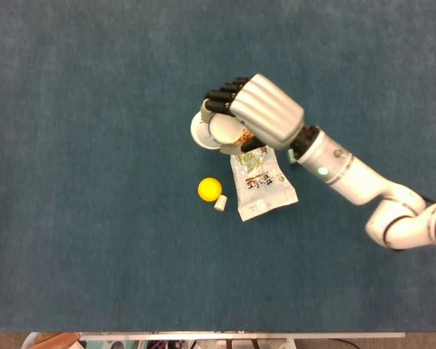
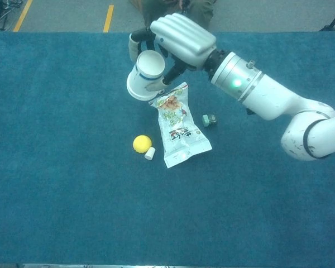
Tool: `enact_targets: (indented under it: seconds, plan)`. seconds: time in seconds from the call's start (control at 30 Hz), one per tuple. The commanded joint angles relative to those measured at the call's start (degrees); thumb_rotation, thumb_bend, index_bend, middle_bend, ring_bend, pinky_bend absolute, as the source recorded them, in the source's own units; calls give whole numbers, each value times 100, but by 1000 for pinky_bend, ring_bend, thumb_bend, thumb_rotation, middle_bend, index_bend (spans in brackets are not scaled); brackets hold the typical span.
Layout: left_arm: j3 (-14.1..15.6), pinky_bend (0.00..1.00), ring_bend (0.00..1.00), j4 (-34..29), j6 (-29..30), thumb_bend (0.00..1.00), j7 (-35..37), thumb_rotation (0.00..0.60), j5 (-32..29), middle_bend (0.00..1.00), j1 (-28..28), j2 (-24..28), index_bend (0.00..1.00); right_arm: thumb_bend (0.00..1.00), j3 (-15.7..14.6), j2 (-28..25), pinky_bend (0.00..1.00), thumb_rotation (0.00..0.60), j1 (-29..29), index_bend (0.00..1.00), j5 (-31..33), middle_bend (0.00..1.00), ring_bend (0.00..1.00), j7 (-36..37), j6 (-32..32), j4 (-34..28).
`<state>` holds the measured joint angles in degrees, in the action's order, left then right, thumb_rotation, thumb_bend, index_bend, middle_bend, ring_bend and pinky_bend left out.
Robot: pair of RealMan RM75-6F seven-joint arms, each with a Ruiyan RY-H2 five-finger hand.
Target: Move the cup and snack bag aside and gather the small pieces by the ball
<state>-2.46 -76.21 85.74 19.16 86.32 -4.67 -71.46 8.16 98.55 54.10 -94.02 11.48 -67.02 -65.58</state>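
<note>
My right hand [image 1: 265, 110] [image 2: 181, 34] grips a white paper cup [image 2: 144, 75] [image 1: 209, 131] and holds it tilted above the table, its closed base facing the chest camera. Below it the snack bag [image 1: 260, 180] [image 2: 177, 126] lies flat on the blue cloth. A yellow ball [image 1: 209, 189] [image 2: 142, 143] rests left of the bag, with a small white piece [image 1: 220, 203] [image 2: 149, 153] touching or almost touching it. A small green piece [image 2: 209, 119] lies right of the bag; the head view hides it behind my forearm. My left hand is not in view.
Blue cloth covers the whole table [image 1: 94, 240]. The far table edge [image 2: 56, 32] borders a floor with yellow lines. My right forearm [image 2: 268, 97] reaches in from the right above the cloth.
</note>
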Motion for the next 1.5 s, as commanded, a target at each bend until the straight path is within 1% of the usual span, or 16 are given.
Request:
enact_targets:
  seconds: [0.03, 0.17, 0.3, 0.57, 0.73, 0.87, 1.0, 1.17, 1.37, 1.5]
  plan:
    - [-5, 495, 334, -35, -22, 309, -42, 600, -15, 497, -9, 9, 551, 0, -56, -517, 614, 600, -228, 703, 52, 634, 541, -611, -60, -569]
    - [-16, 495, 334, -107, -44, 309, -122, 600, -23, 497, -28, 29, 552, 0, -105, -894, 614, 600, -429, 703, 193, 634, 541, -1248, -22, -914]
    - [-20, 495, 334, -168, -65, 309, -194, 600, -16, 497, -51, 38, 551, 0, -146, -1194, 614, 600, -606, 703, 410, 634, 541, -1623, 93, -1127]
    - [-60, 495, 334, -228, -119, 309, -246, 600, -15, 497, -123, 62, 552, 0, -245, -1782, 614, 600, -1030, 703, 783, 634, 542, -2224, 115, -1544]
    - [-64, 495, 334, -244, -143, 308, -253, 600, 11, 497, -164, 70, 552, 0, -318, -2169, 614, 600, -1357, 703, 982, 634, 541, -2565, -7, -1952]
    - [-59, 495, 334, -243, -150, 309, -257, 600, 17, 497, -177, 63, 551, 0, -423, -2476, 614, 600, -1638, 703, 1107, 634, 541, -2844, -119, -2299]
    - [-58, 495, 334, -230, -158, 309, -252, 600, 12, 497, -185, 51, 552, 0, -528, -2707, 614, 600, -1876, 703, 1208, 634, 541, -3084, -193, -2520]
    - [-49, 495, 334, -232, -169, 309, -281, 600, 17, 497, -197, 36, 552, 0, -555, -2836, 614, 600, -2096, 703, 1335, 633, 541, -3404, -301, -2585]
    - [-48, 495, 334, -252, -170, 309, -303, 600, -6, 497, -193, 32, 552, 0, -504, -2891, 614, 600, -2247, 703, 1421, 619, 529, -3475, -371, -2572]
    - [-45, 495, 334, -225, -201, 309, -280, 600, -42, 497, -192, 12, 552, 0, -530, -2909, 614, 600, -2364, 703, 1512, 614, 524, -3510, -341, -2593]
